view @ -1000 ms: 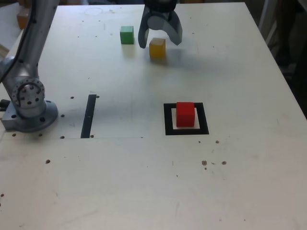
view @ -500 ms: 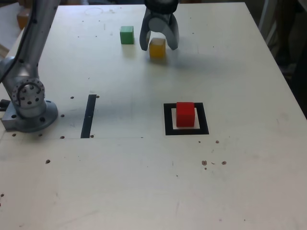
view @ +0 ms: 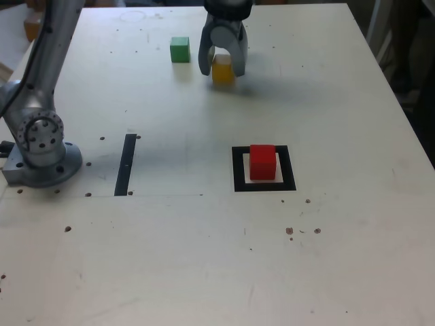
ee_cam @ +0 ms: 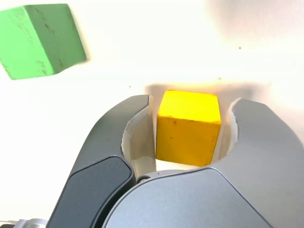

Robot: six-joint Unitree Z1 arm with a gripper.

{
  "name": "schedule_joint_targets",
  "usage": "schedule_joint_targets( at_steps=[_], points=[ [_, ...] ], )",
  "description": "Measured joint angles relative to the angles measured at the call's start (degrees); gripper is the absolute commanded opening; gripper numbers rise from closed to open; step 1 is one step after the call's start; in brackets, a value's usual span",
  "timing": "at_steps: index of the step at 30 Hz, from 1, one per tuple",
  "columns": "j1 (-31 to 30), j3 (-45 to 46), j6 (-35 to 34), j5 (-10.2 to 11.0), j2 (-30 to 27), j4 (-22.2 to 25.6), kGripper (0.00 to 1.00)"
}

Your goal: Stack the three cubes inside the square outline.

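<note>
Standing at the exterior view's left is the arm's grey base (view: 42,146), bolted to the pale table (view: 204,258), with the narrow black strip (view: 126,164) lying flat just to its right, and neither has shifted since a second ago. Further back, the green cube (view: 180,49) sits on the table where it was before, a short way to the left of the gripper (view: 221,66). That gripper is the one thing that differs: a second ago its jaws stood wide, well clear of the yellow cube (view: 223,68) on both sides, and now they have drawn in close around it. In the wrist view the gripper (ee_cam: 190,135) has the yellow cube (ee_cam: 188,127) between its two curved fingers (ee_cam: 118,133); one finger's inner pad looks to be against the cube's side, while a thin gap shows on the other side, so I cannot tell whether the grip is firm. The cube rests on the table where it stood before, and the green cube (ee_cam: 40,39) lies off to one side, apart from it. Nearer, towards the exterior view's right, the red cube (view: 262,161) sits unmoved on the white centre of the square outline (view: 237,170). There is no brand, label or writing that I can read on anything.
</note>
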Motion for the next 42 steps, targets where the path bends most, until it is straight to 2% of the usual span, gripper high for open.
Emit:
schedule_joint_targets(
  at_steps=[14, 20, 29, 36, 42],
  points=[
    [-0.4, -2.1, 0.2, -1.4, -0.2, 2.6, 0.11],
    [-4.2, -4.5, -2.1, -1.5, -3.8, 6.7, 0.10],
    [-16.6, -8.4, -11.3, -2.5, -6.8, 13.4, 0.11],
    [-28.3, -5.8, -22.2, -3.0, -10.3, 14.6, 0.11],
    [-33.8, -4.0, -29.8, -5.4, -12.1, 14.7, 0.11]
  ],
)
